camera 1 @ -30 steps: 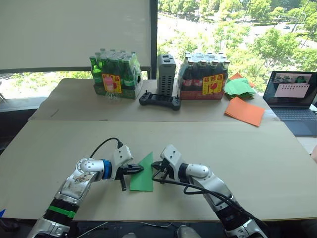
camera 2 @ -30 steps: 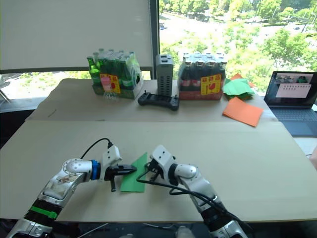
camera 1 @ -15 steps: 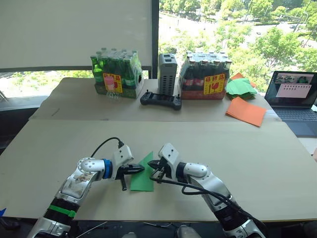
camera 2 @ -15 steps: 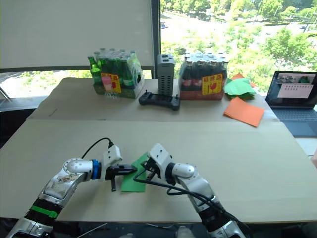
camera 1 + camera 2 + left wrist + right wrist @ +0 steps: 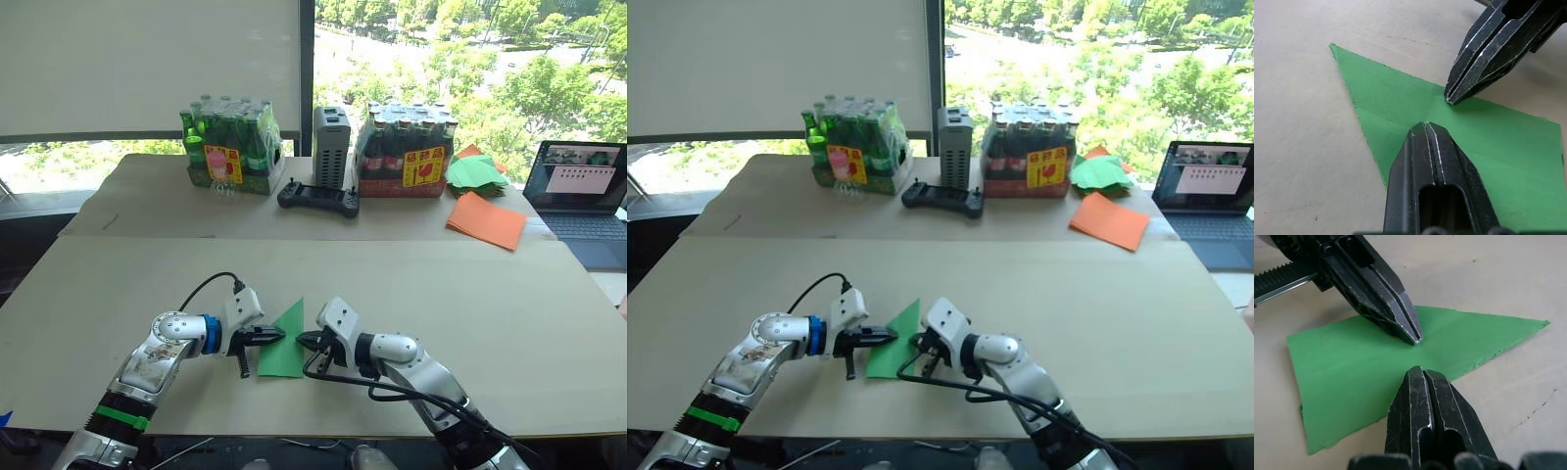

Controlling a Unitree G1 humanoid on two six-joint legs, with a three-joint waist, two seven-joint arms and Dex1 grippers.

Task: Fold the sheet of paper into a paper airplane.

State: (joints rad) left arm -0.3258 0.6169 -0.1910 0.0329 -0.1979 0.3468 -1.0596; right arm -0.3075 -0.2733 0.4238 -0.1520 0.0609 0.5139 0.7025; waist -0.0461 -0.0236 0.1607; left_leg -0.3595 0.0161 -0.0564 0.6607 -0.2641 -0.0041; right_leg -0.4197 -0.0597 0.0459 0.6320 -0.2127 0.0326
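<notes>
The bright green sheet of paper (image 5: 282,351) lies flat near the table's front edge, folded to a point at its far end and square at its near end. My left gripper (image 5: 278,335) is shut, and its tip presses down on the paper's (image 5: 1400,98) middle from the left. My right gripper (image 5: 302,339) is also shut, with its tip touching the paper's (image 5: 1352,377) right edge. The two tips face each other a short way apart across the fold. Neither gripper holds anything.
At the back stand a pack of green bottles (image 5: 227,147), a grey box (image 5: 329,147), a black controller (image 5: 317,199) and a pack of dark bottles (image 5: 406,152). At back right are a heap of green folded papers (image 5: 477,171), orange sheets (image 5: 485,219) and a laptop (image 5: 578,186).
My right gripper has slid a little toward the front along the paper's right edge. The left gripper and the paper have stayed put.
</notes>
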